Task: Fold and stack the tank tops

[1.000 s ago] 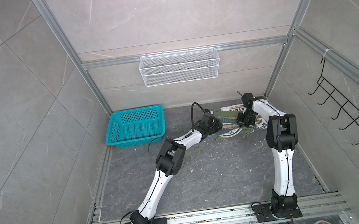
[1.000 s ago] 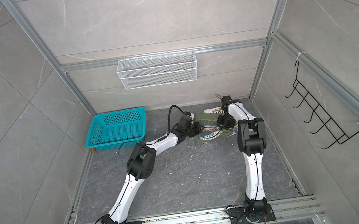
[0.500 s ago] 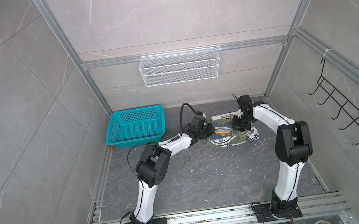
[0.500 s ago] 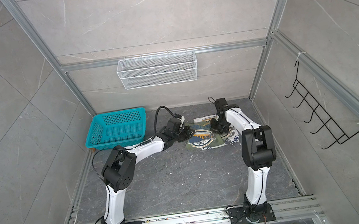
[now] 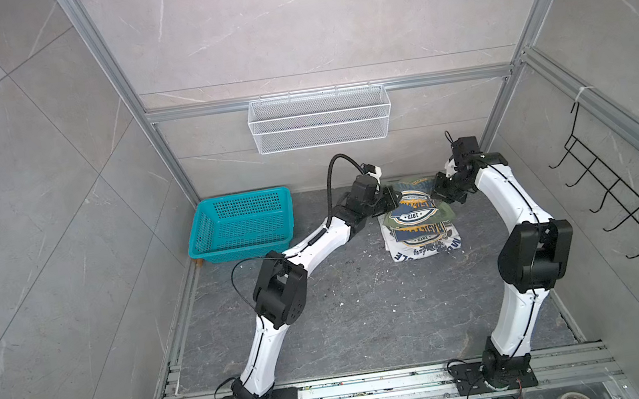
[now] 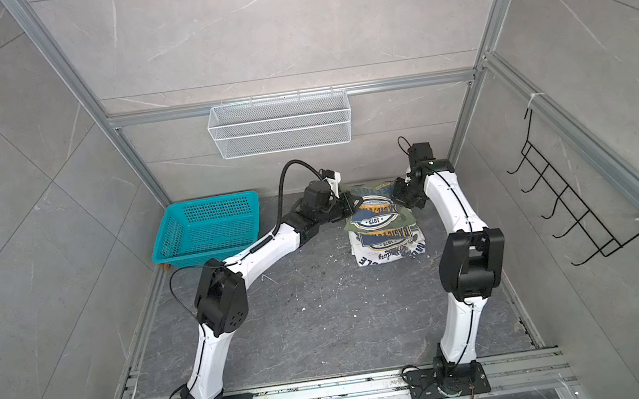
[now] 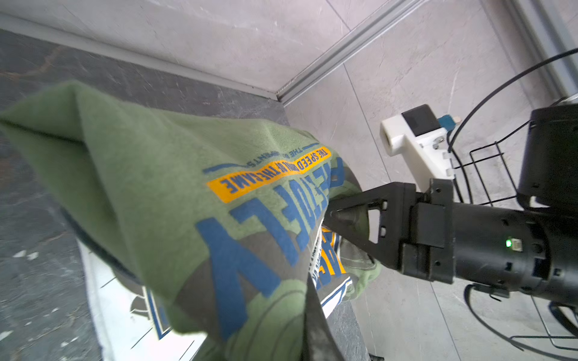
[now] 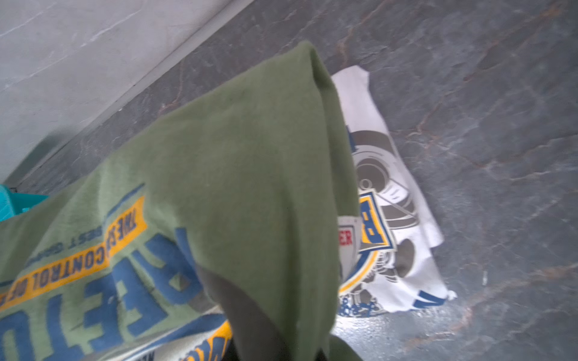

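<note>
Olive green tank top (image 5: 416,213) (image 6: 378,214): at the far right of the table (image 5: 367,320), close to the back wall (image 5: 222,175). It is stretched between the two grippers with its blue-and-yellow print facing up. It covers the far part of the white tank top (image 5: 424,244) (image 6: 389,249), which lies folded flat on the table with its near half and print exposed.

Both wrist views show the olive cloth (image 7: 140,175) (image 8: 234,150) raised above the white one (image 7: 119,312) (image 8: 391,187).

Left gripper (image 5: 391,199) (image 6: 352,204): clamped on the left edge of the olive top. Cloth drapes over its finger in the left wrist view.

Right gripper (image 5: 438,193) (image 6: 398,192) (image 7: 331,215): pinched tight on the right edge of the same top, fingertips buried in the fabric.

Edges and room:
- A broad stretch of bare table lies near and to the left of the stack.
- Only a narrow strip separates the stack from the back wall.
- A modest strip lies to its right, below the right forearm.

Left arm (image 5: 315,247): rises from the near-left base, with the elbow raised and the forearm stretched far and right.

Right arm (image 5: 511,200): rises from the near-right base, with the elbow out to the right. The forearm arcs far and left, and the wrist is angled down to the cloth.

Surroundings:
- Teal plastic basket (image 5: 242,229) (image 6: 206,230): far left on the table, well apart from the tops.
- White wire basket (image 5: 320,118): on the back wall, above the work.
- Black wire hook rack (image 5: 619,198): on the right wall.
- None of these touches the cloth.
</note>
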Controlling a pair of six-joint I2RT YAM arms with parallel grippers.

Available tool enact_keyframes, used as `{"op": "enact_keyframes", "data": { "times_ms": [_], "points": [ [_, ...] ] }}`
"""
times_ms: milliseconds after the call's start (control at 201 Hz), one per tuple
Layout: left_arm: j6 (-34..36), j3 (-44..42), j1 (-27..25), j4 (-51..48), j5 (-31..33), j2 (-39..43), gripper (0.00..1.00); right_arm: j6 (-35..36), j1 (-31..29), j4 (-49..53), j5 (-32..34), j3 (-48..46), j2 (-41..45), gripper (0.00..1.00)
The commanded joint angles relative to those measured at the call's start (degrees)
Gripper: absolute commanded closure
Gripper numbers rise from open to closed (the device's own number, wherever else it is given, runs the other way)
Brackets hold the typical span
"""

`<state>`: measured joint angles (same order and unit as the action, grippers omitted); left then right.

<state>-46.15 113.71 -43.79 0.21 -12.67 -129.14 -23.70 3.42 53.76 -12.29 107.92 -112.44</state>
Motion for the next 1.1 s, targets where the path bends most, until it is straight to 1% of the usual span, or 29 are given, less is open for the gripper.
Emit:
{"op": "enact_keyframes", "data": {
  "times_ms": [0,45,95,164,348,533,622,682,702,722,787,836,856,861,871,876,931,946,986,1041,1090],
  "points": [
    [1.53,3.78,0.06,-2.32,-1.91,-4.92,1.00,1.81,1.32,0.14,2.14,-2.25,-2.61,0.94],
    [1.97,6.71,0.04,-4.94,-3.01,-8.39,1.00,2.06,1.58,-0.05,3.29,-3.27,-3.56,0.94],
    [3.36,9.90,-0.15,-9.22,-2.14,-11.00,1.00,2.08,2.16,0.02,3.92,-4.26,-4.99,0.95],
    [3.74,9.94,-0.24,-10.84,-2.28,-12.42,1.00,2.17,3.19,0.33,3.44,-5.67,-6.56,0.94],
    [3.29,2.65,-0.38,-12.16,0.36,-8.32,1.00,2.43,3.56,-0.08,2.45,-8.80,-7.17,0.93],
    [0.36,2.48,-0.42,-17.49,-0.90,-6.65,1.00,2.78,3.78,2.58,4.17,-6.62,-7.57,0.92],
    [-0.31,3.25,-0.51,-20.39,-0.24,-5.92,1.00,2.79,3.79,2.25,3.84,-6.61,-6.84,0.92],
    [-0.44,4.09,-0.51,-21.97,0.30,-5.57,1.00,2.70,3.91,2.89,4.24,-6.48,-7.19,0.89],
    [-0.52,4.42,-0.51,-22.65,0.34,-5.64,1.00,2.65,3.96,3.28,4.53,-6.29,-7.50,0.85],
    [-0.52,4.85,-0.51,-23.08,0.29,-5.75,1.00,2.70,4.00,3.45,4.78,-6.30,-7.75,0.78],
    [-0.52,5.71,-0.51,-24.54,-0.46,-6.28,0.88,2.83,4.43,3.33,4.91,-6.87,-8.14,0.59],
    [-0.87,5.46,-0.54,-25.67,-0.59,-6.17,0.78,2.92,4.55,3.28,4.96,-7.16,-7.63,0.50],
    [-0.93,5.04,-0.51,-25.90,-0.57,-5.88,0.73,2.96,4.59,3.28,5.02,-7.39,-7.03,0.47],
    [-0.90,4.99,-0.51,-25.94,-0.50,-5.87,0.73,2.96,4.63,3.24,5.10,-7.42,-7.03,0.45],
    [-0.88,4.65,-0.51,-25.95,-0.38,-5.64,0.69,2.96,4.70,3.16,5.13,-7.52,-6.77,0.43],
    [-0.87,4.49,-0.51,-25.89,-0.32,-5.53,0.69,2.96,4.68,3.09,5.15,-7.58,-6.58,0.42],
    [-0.56,2.73,-0.44,-25.48,0.77,-4.90,0.56,2.96,4.93,2.47,5.33,-8.06,-4.67,0.35],
    [-0.38,2.36,-0.36,-25.30,1.12,-3.00,0.54,2.96,4.99,2.37,5.38,-8.02,-4.22,0.33],
    [0.28,2.00,-0.02,-25.09,1.86,-2.04,0.47,2.90,5.13,2.04,5.29,-7.87,-3.28,0.28],
    [0.54,2.99,0.88,-25.47,2.33,-2.02,0.41,2.79,5.28,1.79,5.19,-7.02,-2.92,0.23],
    [0.53,4.52,1.94,-25.68,1.99,-2.75,0.37,2.70,5.36,1.86,4.50,-5.65,-3.49,0.21]
  ]
}}
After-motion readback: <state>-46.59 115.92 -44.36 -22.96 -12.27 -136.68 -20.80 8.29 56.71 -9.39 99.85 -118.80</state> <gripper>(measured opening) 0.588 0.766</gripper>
